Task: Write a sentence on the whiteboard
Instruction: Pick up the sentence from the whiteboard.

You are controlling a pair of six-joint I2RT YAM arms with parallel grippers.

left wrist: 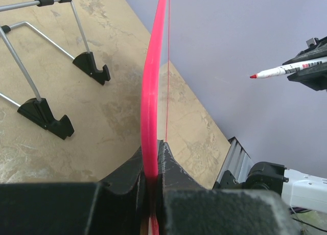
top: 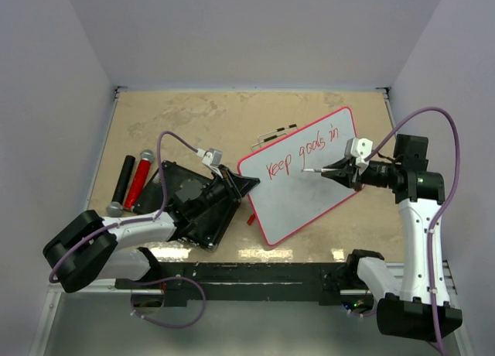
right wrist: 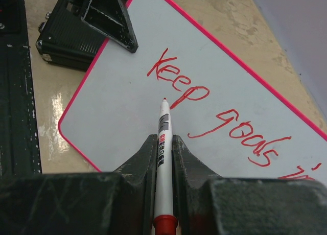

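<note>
At the near edge of the table (top: 193,116), a black rail is seen between the two arm bases. Just beyond it, the left gripper (top: 244,183) is pressed onto the left corner of the whiteboard (top: 309,201). In the left wrist view the red rim (left wrist: 152,92) is pinched between the fingertips of that gripper (left wrist: 152,161), and the board is seen edge-on. A black ribbed slab (top: 186,205) lies under the left arm, and a black cylinder (top: 124,178) and a red cylinder (top: 139,182) lie side by side to its left.

To the right, the right gripper (top: 334,171) is closed on a white marker (top: 313,170) with a red tip. In the right wrist view the marker (right wrist: 163,127) is clamped between the fingers of the gripper (right wrist: 164,148) and points at the blank white under the word "Keep". From the left wrist the tip of the marker (left wrist: 278,71) is seen off the board's face.

The sentence (top: 305,156) is written in red along the far long edge, and "Keep goals in" can be read (right wrist: 204,107). The whiteboard (right wrist: 117,92) is bare below that line, down to its near rim.

Beyond the board a wire stand (top: 277,131) with black feet (left wrist: 92,66) rests on the tabletop, apart from the rim. Bare table runs from there to the far wall.
</note>
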